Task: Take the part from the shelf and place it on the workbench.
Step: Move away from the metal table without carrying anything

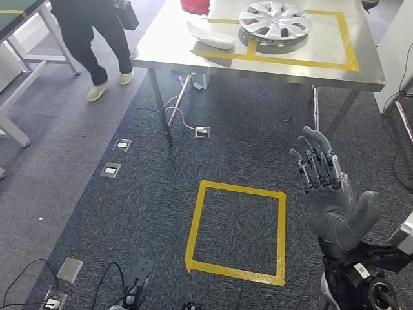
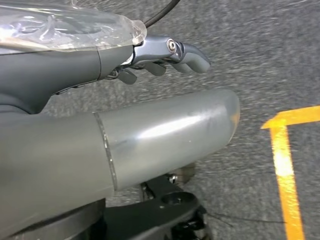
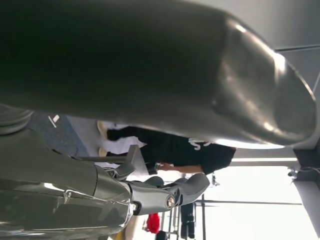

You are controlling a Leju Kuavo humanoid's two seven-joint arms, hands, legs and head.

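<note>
A: Grey many-fingered R hand (image 1: 327, 194)?
B: Raised low right, fingers spread, empty. L hand (image 2: 166, 54) hanging over carpet, fingers loosely straight, nothing held.
A: Part?
B: Beyond yellow tape floor square (image 1: 242, 188), on brushed-steel workbench (image 1: 165, 45): white curved plastic trim piece (image 1: 211, 35), well apart, ahead-left of R hand. Long axis along near table edge, just beside silver spoked wheel cover (image 1: 275, 21). Prob. already placed. R arm nearer.

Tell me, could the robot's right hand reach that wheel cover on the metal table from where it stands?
Probably not yet. The right hand hangs empty over the carpet, well short of the table; the wheel cover lies far back on it.
</note>
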